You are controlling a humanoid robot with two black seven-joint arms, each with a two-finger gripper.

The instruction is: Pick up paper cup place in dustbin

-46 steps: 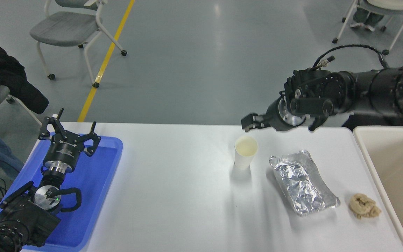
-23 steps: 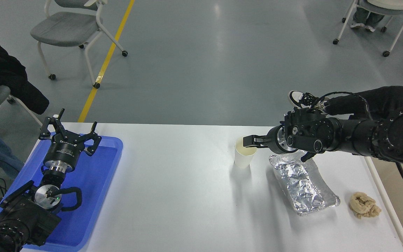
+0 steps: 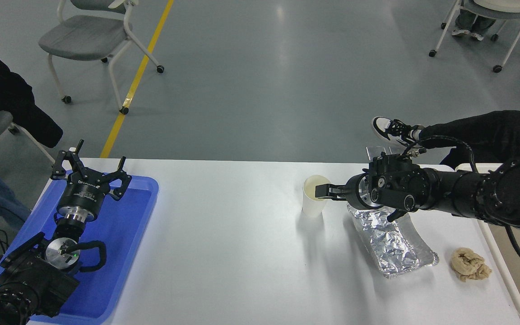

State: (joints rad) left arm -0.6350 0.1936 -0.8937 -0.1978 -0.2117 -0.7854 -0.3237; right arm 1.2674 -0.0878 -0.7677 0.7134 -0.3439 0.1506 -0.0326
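The paper cup (image 3: 316, 197) stands upright on the white worktop (image 3: 233, 253), a little right of the middle and toward the far edge, its pale cream inside facing up. The right gripper (image 3: 321, 191) reaches in from the right, tilted steeply downward, and its tip lies over the cup's right rim, with a dark finger showing against the cup's inside. Whether the fingers are pinching the cup wall or merely sit at the rim cannot be told from this angle.

Just right of the cup, under the right gripper's wrist, lies a crumpled silver foil tray (image 3: 393, 241), stretching toward the near right. Near the tray's near end, apart from it, sits a crumpled brownish wad (image 3: 470, 265). The cream-beige dustbin (image 3: 510, 282) stands at the worktop's right end, mostly hidden behind the black right arm; only part of its rim and inner wall show.

At the lower left, the left gripper (image 3: 89, 174) is parked over a shallow blue tray (image 3: 120, 253), its fingers spread wide and pointing away from the camera, holding nothing.

Beyond the worktop, on the grey floor, are a yellow line (image 3: 138, 76) and a grey chair (image 3: 93, 34) on castors. A person's black-and-white shoe (image 3: 388, 127) and dark trouser leg show behind the right arm.
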